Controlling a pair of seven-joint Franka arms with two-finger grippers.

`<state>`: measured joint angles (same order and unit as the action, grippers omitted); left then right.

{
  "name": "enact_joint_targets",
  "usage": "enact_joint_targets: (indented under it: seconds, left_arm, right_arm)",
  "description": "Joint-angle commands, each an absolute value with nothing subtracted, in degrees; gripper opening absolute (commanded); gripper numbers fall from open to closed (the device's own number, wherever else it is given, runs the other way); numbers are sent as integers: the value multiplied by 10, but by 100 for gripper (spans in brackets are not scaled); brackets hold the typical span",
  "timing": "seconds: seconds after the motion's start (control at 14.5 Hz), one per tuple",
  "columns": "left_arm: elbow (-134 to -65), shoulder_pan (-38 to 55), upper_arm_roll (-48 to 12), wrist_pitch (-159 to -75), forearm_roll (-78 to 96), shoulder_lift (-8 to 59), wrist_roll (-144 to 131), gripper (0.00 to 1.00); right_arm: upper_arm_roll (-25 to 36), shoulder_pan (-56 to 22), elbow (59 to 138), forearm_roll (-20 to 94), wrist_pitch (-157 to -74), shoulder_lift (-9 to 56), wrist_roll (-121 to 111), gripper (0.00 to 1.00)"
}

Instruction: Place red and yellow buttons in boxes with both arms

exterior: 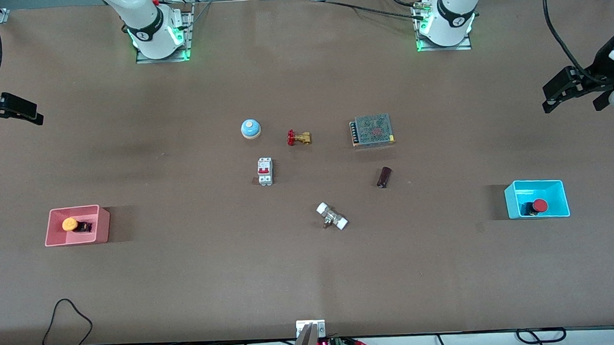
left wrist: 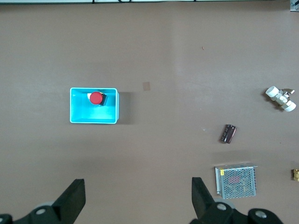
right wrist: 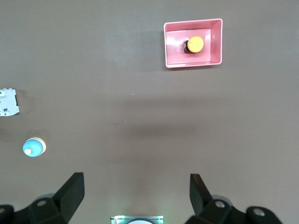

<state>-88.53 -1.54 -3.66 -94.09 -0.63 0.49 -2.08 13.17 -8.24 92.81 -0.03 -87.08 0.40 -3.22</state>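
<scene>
Red button in cyan box, left tool apart

Yellow button standing upright in pink box at right arm's end; red button upright in cyan box at left arm's end.

Left gripper hung high over the table's edge at the left arm's end, fingers spread wide, empty. Right gripper hung likewise over the right arm's end, jaws apart, apparently holding nothing. Both wrists pointed down, arms seemingly waiting.
</scene>
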Motion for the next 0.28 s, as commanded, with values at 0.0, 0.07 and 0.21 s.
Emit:
enact_joint_targets:
  seconds: [0.0,0.07,0.21]
  left_arm:
    - [-894,-26,-47,-926,-2,-16,-25,100]
    - [-891,-26,-48,-925,-2,-17,-25,100]
    - [-883,-27,-44,-915,-2,-17,-25,100]
  right_arm:
    - [127,-82,944,-10,-872,-14,-23,100]
    - [127,-82,944,-10,-872,-14,-23,100]
    - [127,-81,944,-10,-872,-14,-23,100]
